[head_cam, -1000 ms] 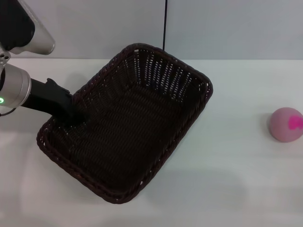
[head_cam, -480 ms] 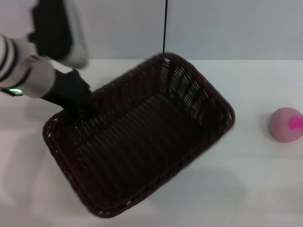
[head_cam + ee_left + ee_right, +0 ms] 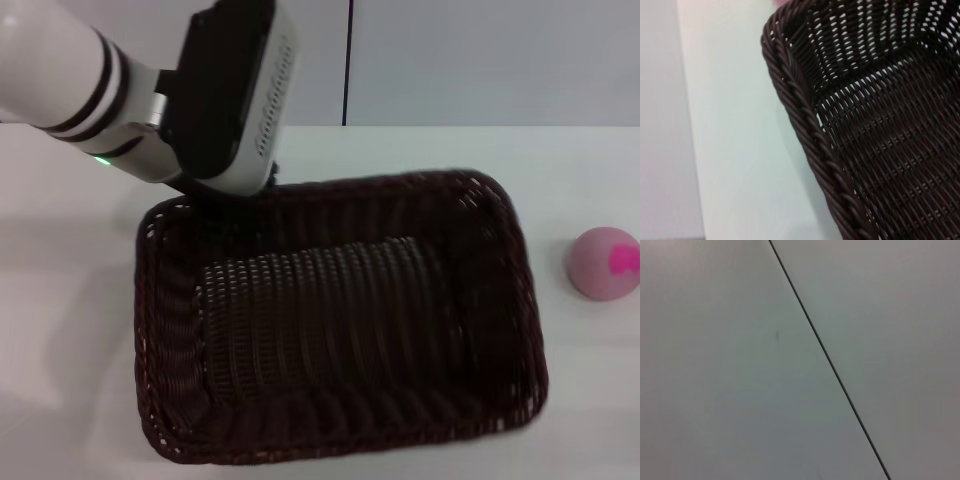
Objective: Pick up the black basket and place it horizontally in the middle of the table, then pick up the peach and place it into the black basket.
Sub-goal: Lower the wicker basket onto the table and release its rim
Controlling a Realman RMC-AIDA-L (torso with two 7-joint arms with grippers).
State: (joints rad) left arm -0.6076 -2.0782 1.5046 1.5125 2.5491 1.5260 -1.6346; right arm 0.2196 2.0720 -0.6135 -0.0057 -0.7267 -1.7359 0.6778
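Head view: left gripper (image 3: 232, 190), grip unseen, has swung the black basket (image 3: 340, 320) horizontal mid-table (image 3: 60, 330); peach (image 3: 603, 262) waits near right edge.

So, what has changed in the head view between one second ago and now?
The black basket has been turned from a diagonal pose to lie with its long side across the table, and it now sits nearer the middle. The left gripper, earlier at the basket's left rim, is now at its far rim; its fingers are hidden. The peach stayed at the right, outside the basket. The right gripper is not in view.
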